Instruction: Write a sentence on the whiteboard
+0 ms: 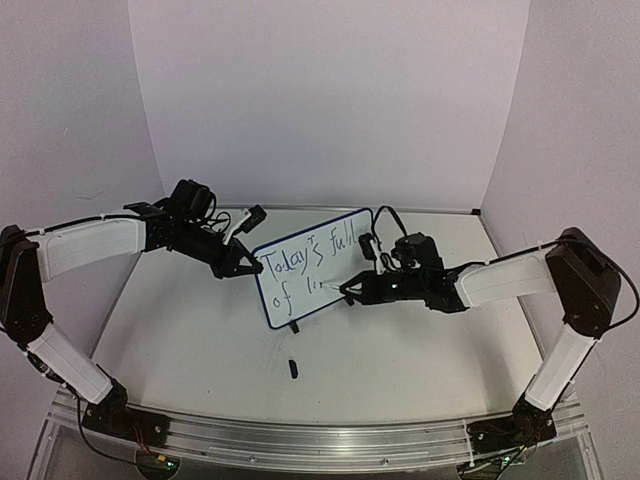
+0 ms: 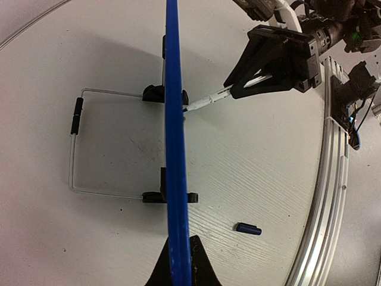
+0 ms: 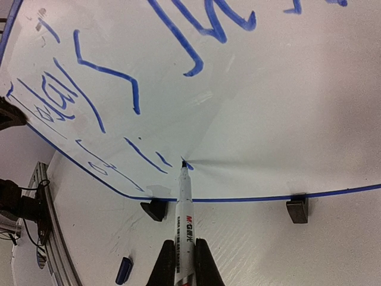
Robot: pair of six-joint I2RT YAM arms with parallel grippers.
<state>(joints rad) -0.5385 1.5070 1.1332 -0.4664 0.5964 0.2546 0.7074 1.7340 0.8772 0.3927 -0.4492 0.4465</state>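
The whiteboard (image 1: 335, 250) stands upright mid-table on black clip feet (image 3: 296, 210) and a wire stand (image 2: 74, 149). The sentence (image 1: 300, 258) reads "Today's full" on the top line, with "of" and a few short strokes below it; the ink looks blue (image 3: 119, 89). My left gripper (image 1: 243, 265) is shut on the board's left edge, and its blue rim (image 2: 174, 119) runs between the jaws (image 2: 178, 253). My right gripper (image 1: 352, 290) is shut on a white marker (image 3: 186, 220). The marker's tip (image 3: 183, 164) touches the board's lower line. The marker (image 2: 205, 101) also shows from behind.
A dark blue pen cap (image 1: 293, 368) lies on the table in front of the board, also visible as the cap (image 2: 248, 229) and the cap (image 3: 124, 270). An aluminium rail (image 1: 320, 440) runs along the near edge. White walls enclose the back and sides.
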